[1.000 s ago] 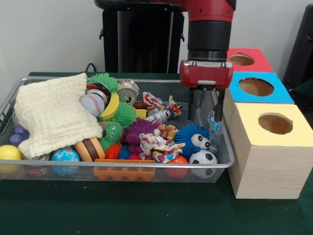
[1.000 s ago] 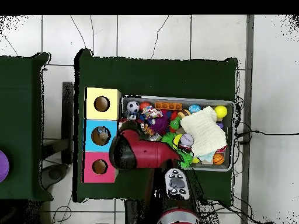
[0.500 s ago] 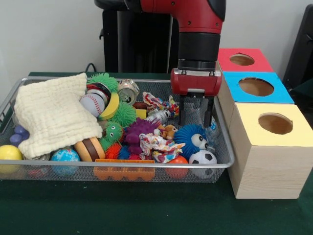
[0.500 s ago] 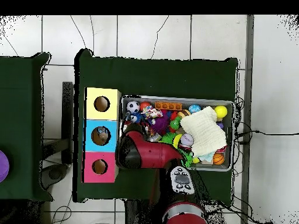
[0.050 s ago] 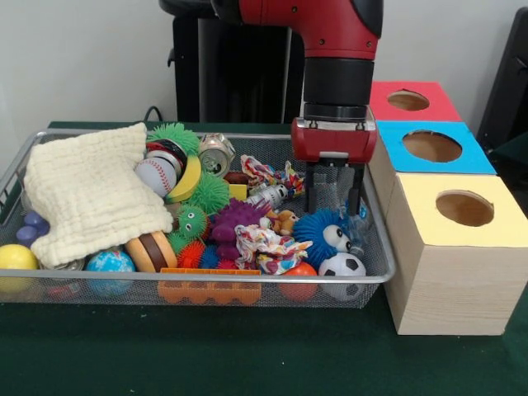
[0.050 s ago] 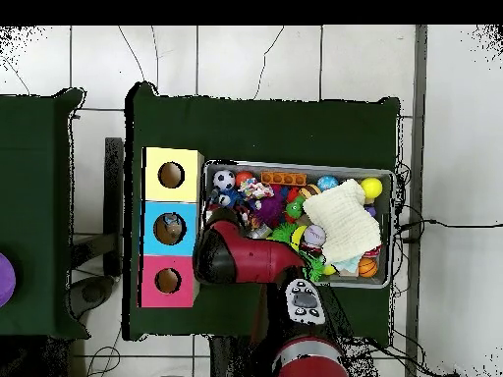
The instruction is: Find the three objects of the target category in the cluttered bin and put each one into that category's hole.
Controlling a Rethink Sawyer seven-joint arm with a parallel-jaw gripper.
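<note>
Claw [image 5: 337,196] down inside wire bin [image 5: 375,276] beside blue spiky ball [image 5: 324,233], fingers apart, nothing gripped. Hidden under red arm [image 6: 241,257] overhead; three holed boxes [image 6: 171,226] shown there.

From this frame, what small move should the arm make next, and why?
Probably lower a little. The gripper hangs inside the wire bin at its box end, above the blue spiky ball and crumpled plastic bottle, apparently holding nothing.

Arm [image 5: 334,78] low over toy-filled wire bin [image 5: 375,247].
</note>
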